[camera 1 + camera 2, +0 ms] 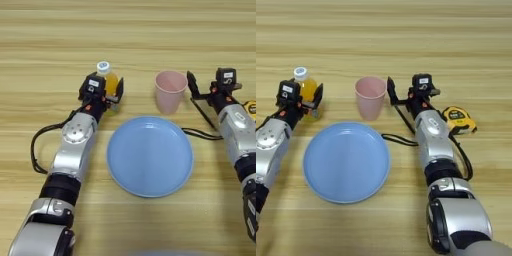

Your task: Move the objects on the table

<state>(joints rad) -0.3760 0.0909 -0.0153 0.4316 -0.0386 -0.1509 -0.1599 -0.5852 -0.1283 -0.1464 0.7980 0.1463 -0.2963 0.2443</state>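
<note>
- Plainly, the task's two things stand upright on the table [45, 30], side by side along the far rim of the blue plate [150, 156]: the orange juice bottle [107, 80] beyond its left shoulder, the pink cup [169, 91] beyond its far edge, mouth up.
- Neither one stands on the plate; both rest on bare wood just past its rim, and the plate itself carries nothing.
- The left gripper [106, 91] is at the bottle. One black finger shows just to the bottle's right and the gripper's body covers its lower left side, so the bottle sits between the fingers. Whether they are pressing on it or merely flank it cannot be told from these views.
- The bottle looks to be resting on the table, not lifted, though its base is hidden behind the gripper.
- The right gripper [406, 95] hangs just to the right of the cup, spread wide: one finger stands close beside the cup's rim, with no contact visible, and nothing is held.
- Further right, beside the right forearm, lies a yellow tape measure [458, 120]; a black cable runs from that arm toward the plate's edge.
- As a judgement of progress: both arms are posted at their objects, but no move of either object is evident. The left has at most a grasp begun; the right has yet to bring its fingers around the cup, with its closing, lift and carry all left to do.
</note>
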